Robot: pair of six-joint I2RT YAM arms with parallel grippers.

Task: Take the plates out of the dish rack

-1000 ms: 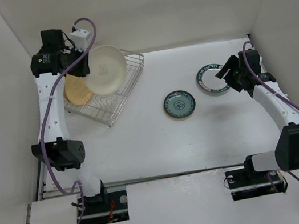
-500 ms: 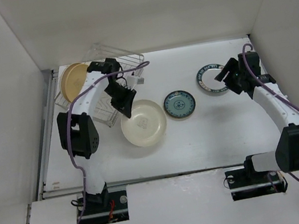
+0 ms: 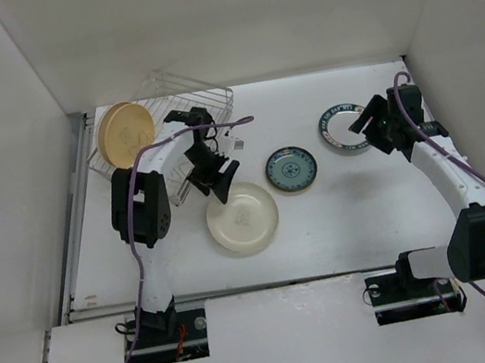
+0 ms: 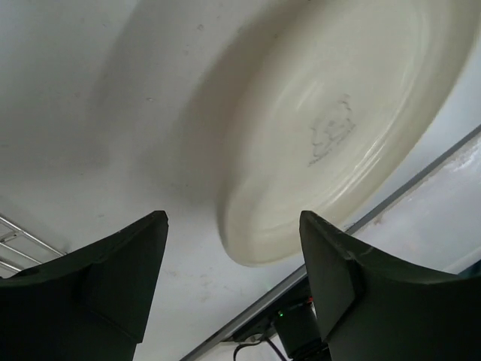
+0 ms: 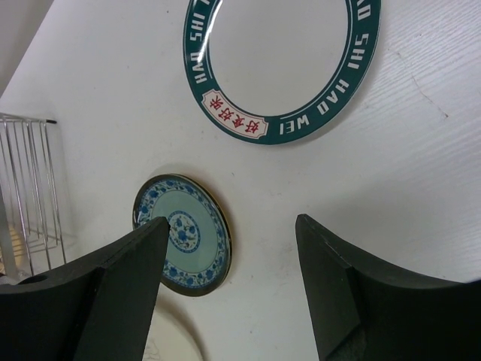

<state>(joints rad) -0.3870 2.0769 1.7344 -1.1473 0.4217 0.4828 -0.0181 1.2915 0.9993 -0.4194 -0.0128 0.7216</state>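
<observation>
The large cream plate [image 3: 243, 218] lies flat on the table, and in the left wrist view the same plate [image 4: 338, 120] sits just beyond the fingertips. My left gripper [image 3: 218, 184] [image 4: 233, 248] hovers over its back-left rim, open, holding nothing. A tan plate [image 3: 126, 132] stands on edge in the dish rack [image 3: 194, 91] at the back left. The small teal plate [image 3: 291, 170] [image 5: 183, 233] and the white plate with a dark lettered rim [image 3: 344, 128] [image 5: 282, 45] lie on the table. My right gripper [image 3: 365, 118] [image 5: 231, 248] hangs open above the table near the white plate.
White walls close in the table on the left, back and right. Rack wires [image 5: 30, 180] show at the left edge of the right wrist view. The left arm's cable [image 3: 223, 126] loops over the rack's near corner.
My left arm carried the cream plate from the rack down to the table and opened its jaws off it. The rack stayed in place. The right arm stayed put.
</observation>
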